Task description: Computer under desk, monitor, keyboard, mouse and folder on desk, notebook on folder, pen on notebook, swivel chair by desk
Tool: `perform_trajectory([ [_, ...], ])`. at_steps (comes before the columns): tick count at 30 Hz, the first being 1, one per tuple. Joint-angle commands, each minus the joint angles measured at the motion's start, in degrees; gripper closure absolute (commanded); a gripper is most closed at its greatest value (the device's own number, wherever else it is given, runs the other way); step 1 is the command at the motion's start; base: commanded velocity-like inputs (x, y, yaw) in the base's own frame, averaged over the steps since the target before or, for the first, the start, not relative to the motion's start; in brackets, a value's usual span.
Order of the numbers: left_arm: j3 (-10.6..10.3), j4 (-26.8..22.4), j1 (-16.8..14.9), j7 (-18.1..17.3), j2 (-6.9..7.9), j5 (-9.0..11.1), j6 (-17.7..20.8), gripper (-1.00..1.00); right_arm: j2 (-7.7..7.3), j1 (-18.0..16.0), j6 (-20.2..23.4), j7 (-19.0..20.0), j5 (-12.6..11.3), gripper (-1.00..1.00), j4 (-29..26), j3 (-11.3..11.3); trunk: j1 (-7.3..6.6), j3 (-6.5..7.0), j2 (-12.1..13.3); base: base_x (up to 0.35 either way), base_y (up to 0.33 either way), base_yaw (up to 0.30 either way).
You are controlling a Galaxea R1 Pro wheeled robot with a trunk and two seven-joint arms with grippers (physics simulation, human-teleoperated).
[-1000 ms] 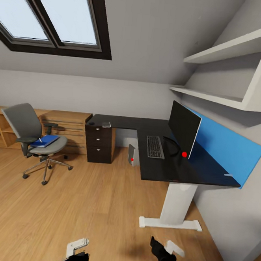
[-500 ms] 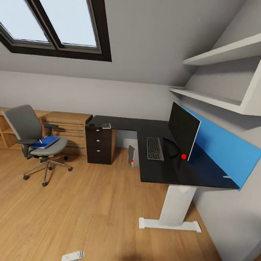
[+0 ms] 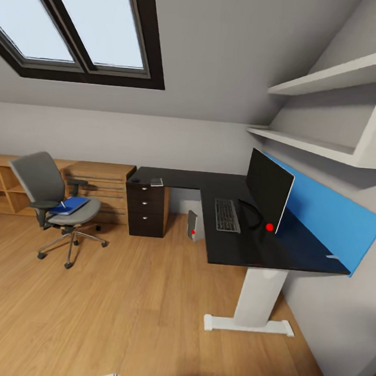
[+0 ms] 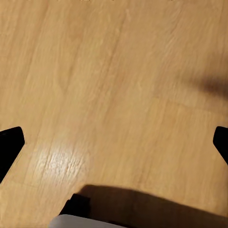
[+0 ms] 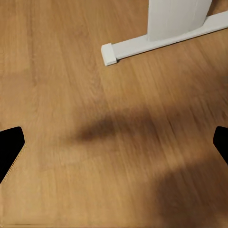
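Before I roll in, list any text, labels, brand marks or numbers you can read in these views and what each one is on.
None readable.
Monitor: screen is dark, no logo visible; there is a red dot near its base, not a character.
Keyboard: key legends too small to read.
Computer: no label legible, just a red dot.
Blue folder on the swivel chair: no visible title.

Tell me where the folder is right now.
In the head view, the blue folder lies on the seat of the swivel chair, at the left of the room, in front of the low wooden shelving and well apart from the desk.
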Motion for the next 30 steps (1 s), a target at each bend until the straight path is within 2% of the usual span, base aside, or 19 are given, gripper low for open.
perform_trajectory([
  [1,-0.4,-0.1,0.0,0.5,0.06,0.4,0.2,-1.0,0.1,0.0,-0.2,-0.3,-0.1,-1.0,0.1,0.5,0.0,-0.07,0.0,0.0,0.292,0.0],
  [9,-0.2,-0.1,0.0,0.5,0.33,0.5,0.2,-1.0,0.14,0.0,-0.2,-0.3,0.1,-1.0,0.2,0.7,0.0,-0.07,0.0,0.05,0.301,0.218],
  [18,-0.3,-0.1,0.0,0.5,0.33,0.4,0.2,-1.0,0.09,0.0,-0.2,-0.4,1.3,-1.0,0.1,0.6,0.0,-0.07,0.0,0.23,0.249,0.277],
  [24,-0.3,-0.1,0.0,0.5,0.26,0.4,0.2,-1.0,0.06,0.0,-0.2,-0.4,1.4,-1.0,0.1,0.6,0.0,-0.07,0.0,0.306,0.104,0.268],
  [30,-0.3,0.0,0.0,0.5,0.24,0.4,0.2,-1.0,-0.02,0.0,-0.2,-0.3,1.4,-1.0,0.1,0.6,0.0,-0.07,0.0,0.325,0.012,0.071],
])
